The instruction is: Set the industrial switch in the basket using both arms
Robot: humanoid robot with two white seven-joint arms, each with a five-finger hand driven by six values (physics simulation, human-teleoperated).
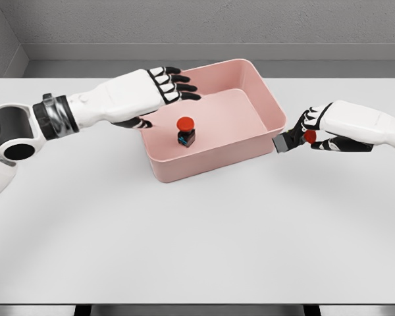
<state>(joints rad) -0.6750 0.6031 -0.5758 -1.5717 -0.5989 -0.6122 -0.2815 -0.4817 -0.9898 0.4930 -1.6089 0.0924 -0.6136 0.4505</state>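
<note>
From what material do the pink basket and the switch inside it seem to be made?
The pink basket looks like moulded plastic with a matte finish: one even colour, smooth thin walls, rounded corners. The switch inside it seems hard plastic too: a glossy red button on a dark body, though the body is too small to judge surely.

red-buttoned switch (185, 130) upright in pink basket (250, 78)

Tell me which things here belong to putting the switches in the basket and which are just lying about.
Part of the job:
- red-button black industrial switch inside the basket
- second grey-bodied red-button switch, held by the right robot hand just outside the basket
- pink rectangular plastic basket
- left robot hand, open over the basket's left rim

Just lying about:
- nothing; only the white table
</note>
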